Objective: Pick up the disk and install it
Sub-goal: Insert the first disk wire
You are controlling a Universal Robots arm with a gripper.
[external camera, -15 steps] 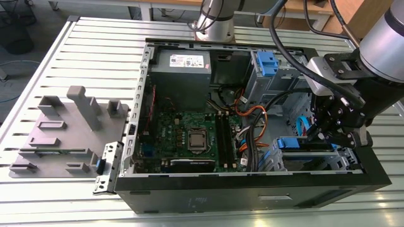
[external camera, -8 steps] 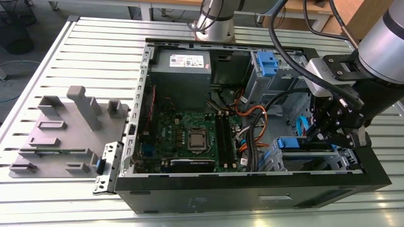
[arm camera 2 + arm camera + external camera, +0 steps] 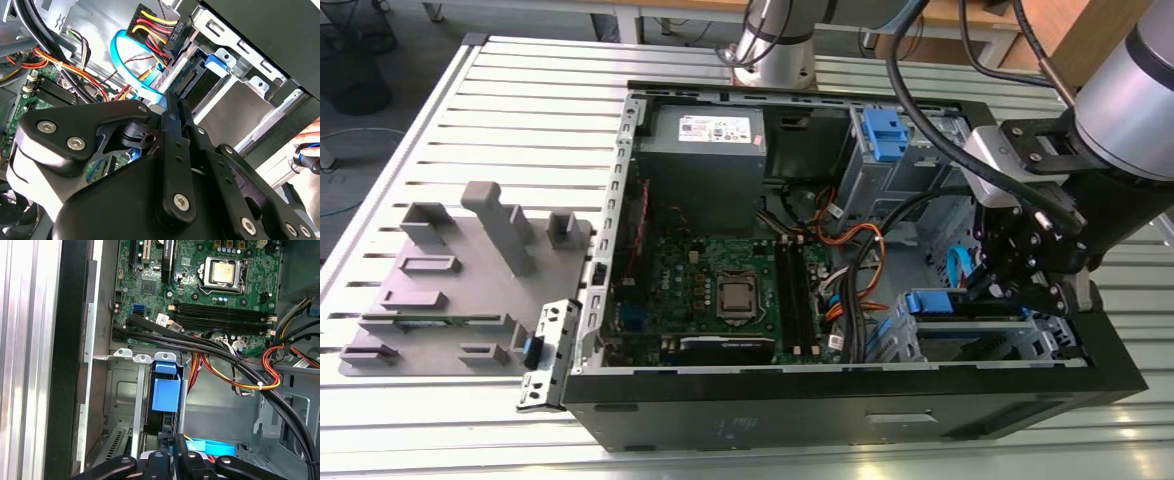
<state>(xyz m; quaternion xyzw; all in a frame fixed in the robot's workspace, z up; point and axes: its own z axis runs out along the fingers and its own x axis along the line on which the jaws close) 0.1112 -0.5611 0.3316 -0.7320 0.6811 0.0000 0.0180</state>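
In the exterior view, the open computer case lies on the table, and the hand reaches down into the lower right corner of the case. The disk sits there in the metal cage, just left of the hand, with its blue rail on top. The arm blocks much of that corner. In the second wrist view, the hand points up the middle of the frame, and its big black links hide the lower half. The disk is just past the tip, up and to the right, with its plug end facing the hand. In the first wrist view, the hand is at the bottom middle. The disk stands on its edge right above the hand, and its long side runs straight up the frame toward the green board. So the disk lies straight ahead of the hand, end on. The hand looks closed, its tips close together with nothing between them. The near end of the disk is hidden behind the tips, so I cannot tell if they touch.
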